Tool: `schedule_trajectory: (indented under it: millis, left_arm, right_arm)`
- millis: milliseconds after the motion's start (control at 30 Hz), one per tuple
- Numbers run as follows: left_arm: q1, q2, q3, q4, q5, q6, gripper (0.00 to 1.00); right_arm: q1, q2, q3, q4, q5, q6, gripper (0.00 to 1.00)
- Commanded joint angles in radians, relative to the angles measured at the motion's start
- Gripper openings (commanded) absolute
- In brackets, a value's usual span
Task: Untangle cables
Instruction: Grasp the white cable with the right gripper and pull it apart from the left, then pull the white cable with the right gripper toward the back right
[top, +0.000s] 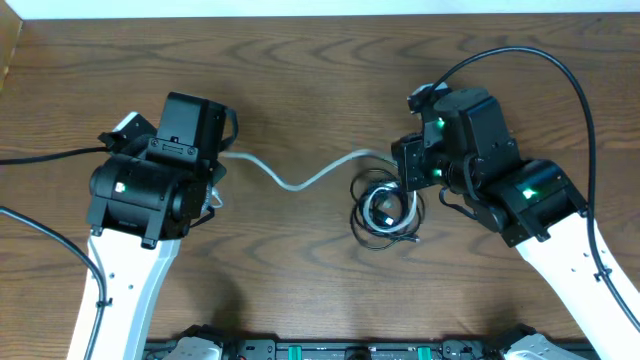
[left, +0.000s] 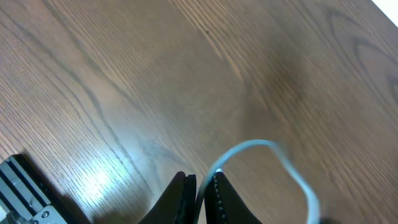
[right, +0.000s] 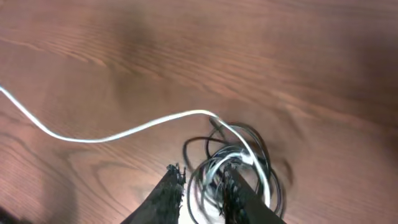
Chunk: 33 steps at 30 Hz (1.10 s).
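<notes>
The left fingers (left: 180, 196) pinch the white cable (top: 300, 182) so it stretches out from the tangled bundle (top: 385, 212) on the surface (top: 300, 60). The right fingers (right: 165, 193) sit a little apart over the bundle, maybe to take hold of the white cable; I cannot tell if they grip

The table (top: 320, 90) is mid-brown wood with darker wavy grain lines running left to right. The white cable (top: 300, 182) is plain white, and appears pale blue-grey in the left wrist view. The black cables (top: 358, 222) are plain black. The left arm (top: 150, 190) and right arm (top: 500, 180) have black housings, white lower links and small green lights. The left gripper (left: 200, 186) and right gripper (right: 202, 180) are black.
</notes>
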Motion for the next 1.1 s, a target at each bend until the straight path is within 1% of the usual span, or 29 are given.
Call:
schedule_trajectory:
  millis: [0,67,100,167,200,267,300,367,467,500,533,600,667,767,900,967,1067]
  left_arm:
    - [0.005,0.016,0.013,0.001,-0.002,-0.005,0.13]
    - [0.005,0.018,0.013,0.0,0.003,-0.005,0.12]
    - [0.005,0.018,0.013,0.0,0.01,-0.005,0.12]
    - [0.005,0.018,0.013,0.003,0.037,-0.004,0.11]
    - [0.005,0.018,0.013,0.011,0.065,0.018,0.09]
    - [0.004,0.018,0.013,0.058,0.16,0.14,0.08]
    - [0.004,0.017,0.013,0.09,0.224,0.219,0.08]
    - [0.004,0.017,0.013,0.154,0.368,0.351,0.08]
    - [0.004,0.016,0.013,0.226,0.554,0.433,0.08]
    - [0.004,0.016,0.013,0.27,0.68,0.496,0.08]
    - [0.004,0.016,0.013,0.289,0.722,0.518,0.08]
    - [0.004,0.016,0.013,0.303,0.719,0.518,0.08]
    - [0.004,0.016,0.013,0.298,0.668,0.496,0.08]
    - [0.004,0.016,0.013,0.266,0.6,0.459,0.08]
    - [0.004,0.017,0.013,0.243,0.591,0.46,0.08]
    - [0.004,0.017,0.013,0.236,0.59,0.46,0.08]
    - [0.004,0.017,0.013,0.22,0.563,0.459,0.08]
  right_arm:
    - [-0.002,0.024,0.009,0.004,-0.104,-0.053,0.17]
    - [-0.003,0.027,0.009,0.004,-0.121,-0.076,0.13]
    - [-0.003,0.027,0.009,0.004,-0.104,-0.075,0.18]
    - [-0.003,0.029,0.009,0.004,-0.065,-0.07,0.48]
    - [-0.003,0.033,0.009,0.005,-0.05,-0.063,0.54]
    - [-0.003,0.045,0.009,0.008,-0.05,-0.06,0.57]
    - [-0.003,0.053,0.009,0.01,-0.05,-0.052,0.58]
    - [-0.003,0.077,0.009,0.009,-0.063,-0.045,0.62]
    - [-0.002,0.124,0.008,0.006,-0.134,-0.046,0.67]
    - [-0.002,0.165,0.008,0.011,-0.18,-0.046,0.7]
    - [-0.002,0.188,0.008,0.016,-0.196,-0.045,0.7]
    - [-0.001,0.231,0.008,0.03,-0.22,-0.045,0.71]
    - [-0.001,0.292,0.008,0.064,-0.289,-0.045,0.72]
    - [0.005,0.364,0.008,0.106,-0.341,-0.045,0.71]
    - [0.029,0.458,0.008,0.165,-0.341,-0.045,0.67]
    - [0.043,0.497,0.008,0.2,-0.337,-0.045,0.62]
    - [0.058,0.547,0.008,0.256,-0.301,-0.006,0.53]
